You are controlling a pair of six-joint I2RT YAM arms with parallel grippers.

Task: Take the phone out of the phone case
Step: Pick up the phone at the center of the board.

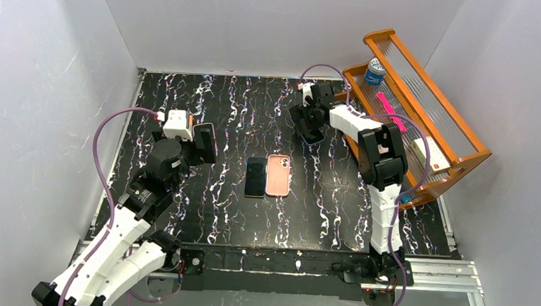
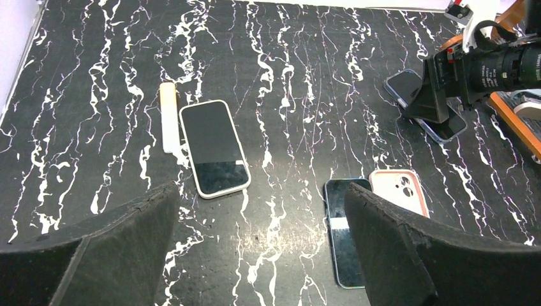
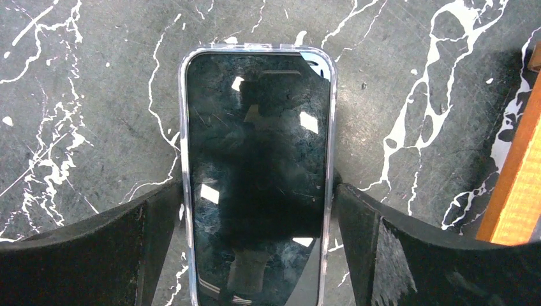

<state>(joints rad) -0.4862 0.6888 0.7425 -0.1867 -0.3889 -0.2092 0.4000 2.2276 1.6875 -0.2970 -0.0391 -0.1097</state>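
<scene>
A phone in a clear case (image 3: 257, 159) lies flat on the black marbled table, at the back right in the top view (image 1: 315, 136). My right gripper (image 3: 258, 191) is down over it, one finger against each long side, closing on it. It also shows in the left wrist view (image 2: 400, 86). A bare black phone (image 1: 255, 177) and an empty pink case (image 1: 278, 175) lie side by side mid-table. A second phone in a white case (image 2: 214, 148) lies at the left. My left gripper (image 2: 261, 248) hovers open and empty by that phone.
An orange wooden rack (image 1: 427, 99) stands at the back right, close to the right gripper, and holds a blue tub (image 1: 375, 71), a pink item and a white box. A cream stick (image 2: 168, 118) lies beside the white-cased phone. White walls enclose the table.
</scene>
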